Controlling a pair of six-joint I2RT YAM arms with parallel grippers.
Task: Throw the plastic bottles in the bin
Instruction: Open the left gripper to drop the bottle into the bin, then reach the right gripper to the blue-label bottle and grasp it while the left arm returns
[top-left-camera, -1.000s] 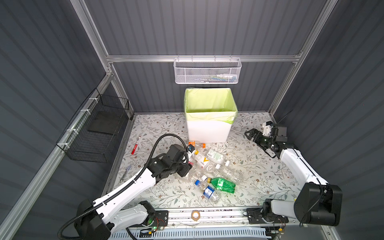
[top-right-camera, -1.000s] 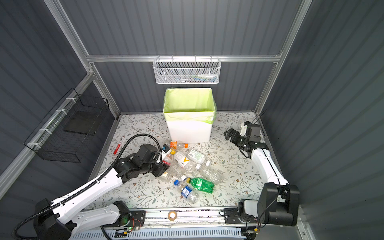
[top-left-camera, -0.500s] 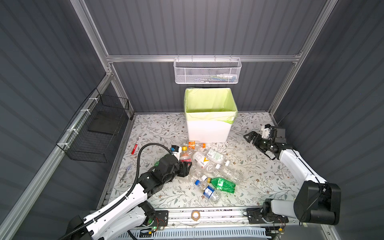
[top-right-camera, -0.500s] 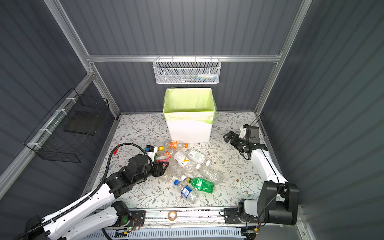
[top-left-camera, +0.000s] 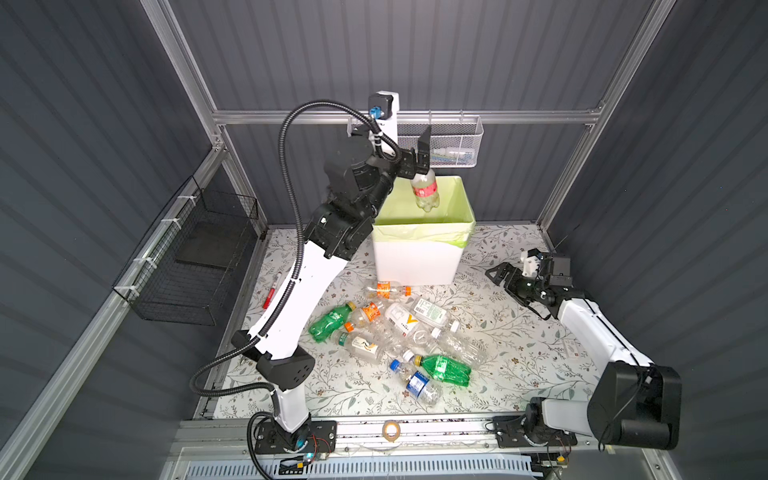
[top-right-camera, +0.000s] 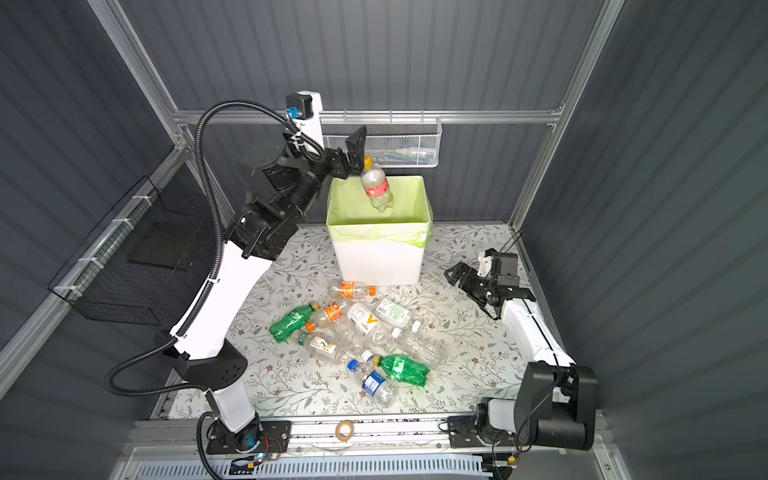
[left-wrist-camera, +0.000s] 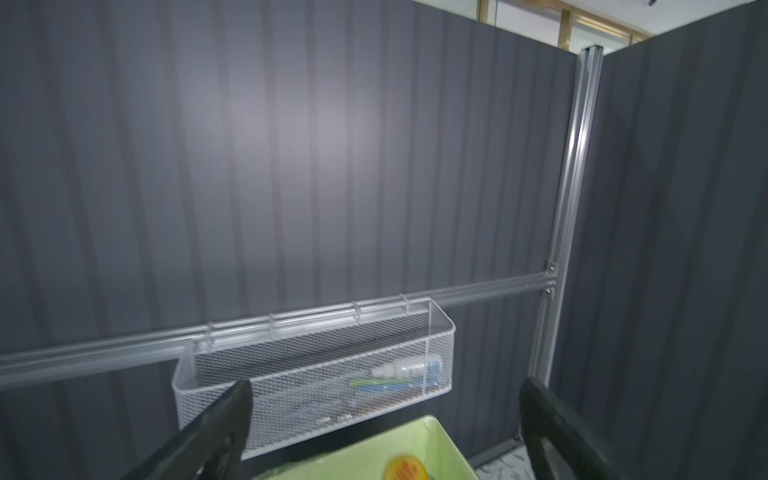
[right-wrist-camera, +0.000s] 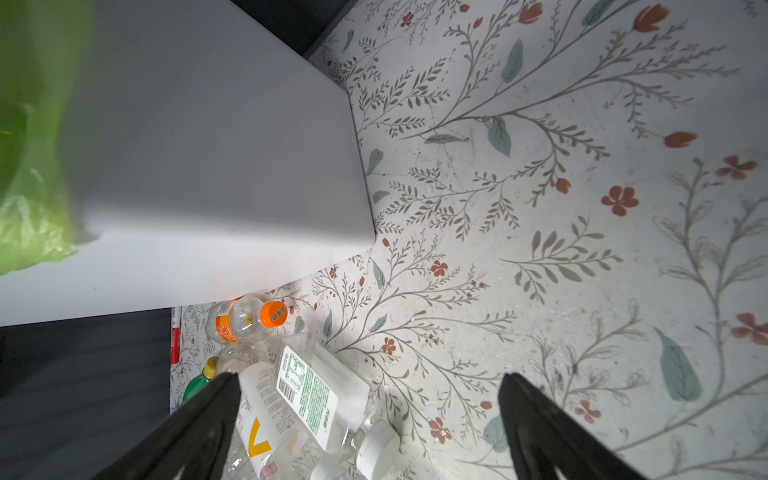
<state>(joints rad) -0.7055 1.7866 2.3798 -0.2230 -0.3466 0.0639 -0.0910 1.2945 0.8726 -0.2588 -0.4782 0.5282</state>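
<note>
My left gripper is raised high over the bin, a white box lined with a pale green bag. Its jaws stand open. A clear bottle with a red label is in the air just below them, over the bin's mouth, neck up. In the left wrist view its orange cap shows between the spread fingers, untouched. Several plastic bottles lie heaped on the floor in front of the bin. My right gripper is open and empty, low, right of the bin.
A white mesh basket hangs on the back wall right behind my left gripper. A black wire basket is on the left wall. A red-and-white marker pen lies by the left arm. A tape roll sits on the front rail.
My left arm has swung up from the bottle pile to above the bin, and its jaws have opened, letting go of the red-labelled bottle. The right arm has barely moved.
</note>
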